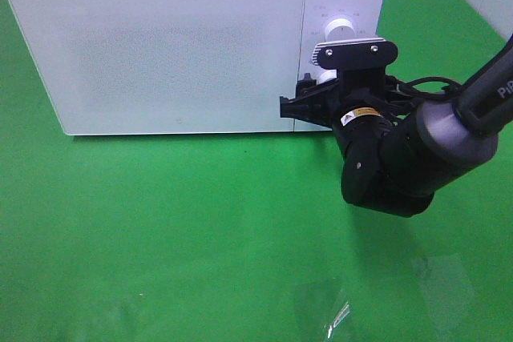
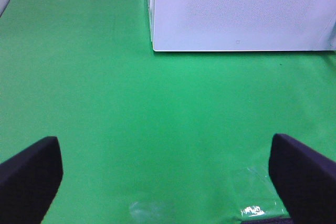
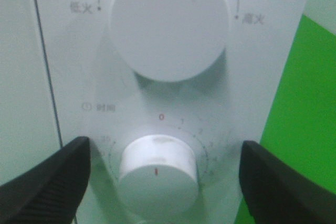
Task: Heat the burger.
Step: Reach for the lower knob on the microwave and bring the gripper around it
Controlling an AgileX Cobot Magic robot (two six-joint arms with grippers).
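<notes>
Above the green surface (image 1: 160, 230), right gripper (image 3: 163, 182) at white microwave (image 1: 160, 46)

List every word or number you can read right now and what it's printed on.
"低火": white microwave control panel, beside its large round white upper knob.
"高火": other side of that knob.
"时间": same panel, by the small white lower knob.
"0", "1": scale around that knob; further numbers blurred.
"Pi": cut-off lettering, black right arm.
Yellow sticker on that arm: too small.
</notes>
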